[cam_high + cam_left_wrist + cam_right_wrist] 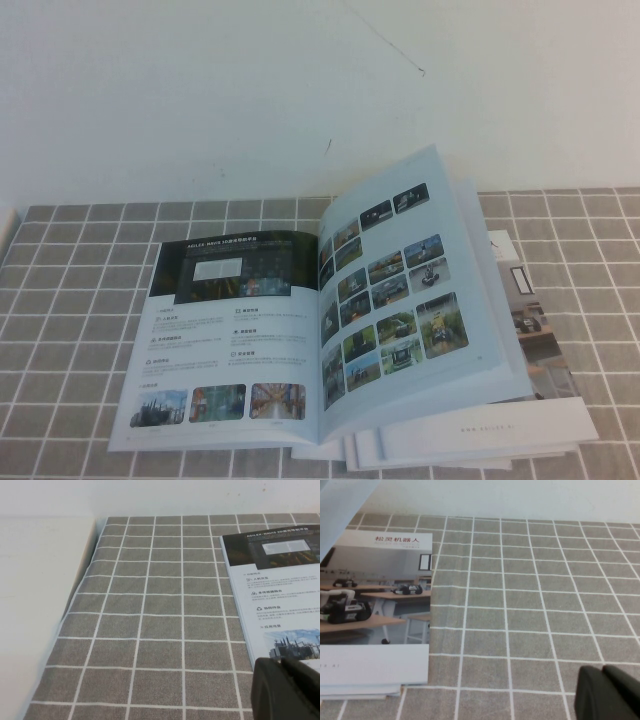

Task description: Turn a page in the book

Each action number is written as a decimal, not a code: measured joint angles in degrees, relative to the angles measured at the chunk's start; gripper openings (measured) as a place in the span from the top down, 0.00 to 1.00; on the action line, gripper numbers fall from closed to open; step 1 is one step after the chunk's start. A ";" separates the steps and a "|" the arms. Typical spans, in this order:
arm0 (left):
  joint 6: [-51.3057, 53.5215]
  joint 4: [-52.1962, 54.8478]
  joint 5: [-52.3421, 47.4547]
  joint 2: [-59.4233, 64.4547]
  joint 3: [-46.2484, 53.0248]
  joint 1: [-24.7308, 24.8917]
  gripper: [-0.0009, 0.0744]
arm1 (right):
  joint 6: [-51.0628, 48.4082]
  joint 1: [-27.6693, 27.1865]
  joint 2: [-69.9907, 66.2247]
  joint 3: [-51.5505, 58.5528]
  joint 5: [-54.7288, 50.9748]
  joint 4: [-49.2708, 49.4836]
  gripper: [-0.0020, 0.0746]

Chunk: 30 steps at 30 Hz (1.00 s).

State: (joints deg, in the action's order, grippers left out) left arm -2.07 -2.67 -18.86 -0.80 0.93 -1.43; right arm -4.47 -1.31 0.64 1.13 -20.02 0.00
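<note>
Left gripper (287,690) shows only as a dark block at the corner of its wrist view, cut off by the frame, its fingers pressed together; it hangs just over the near corner of the book (300,350), above the checked cloth (150,630). Right gripper (607,692) is the same story, a dark lump cropped at the edge, fingers pressed together, hovering over bare cloth near the booklets (375,615). Neither arm shows in the high view. The book lies open at the table's six o'clock, dark-banner page flat at nine o'clock. The page (400,290), with its grid of vehicle photos, stands raised toward three o'clock, hiding most of the booklets beneath; the book's near edge is in full view
</note>
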 joint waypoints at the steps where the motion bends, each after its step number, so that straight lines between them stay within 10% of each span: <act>1: 0.00 0.00 0.00 0.00 0.00 0.00 0.99 | 0.00 0.00 0.00 0.00 0.00 0.00 0.98; 30: 0.22 0.64 0.25 0.00 0.00 -0.04 0.99 | 0.00 0.00 0.00 0.00 0.12 -0.82 0.98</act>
State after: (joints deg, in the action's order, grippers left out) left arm -1.86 -2.03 -18.60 -0.80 0.93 -1.47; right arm -4.47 -1.31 0.64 1.13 -19.90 -0.82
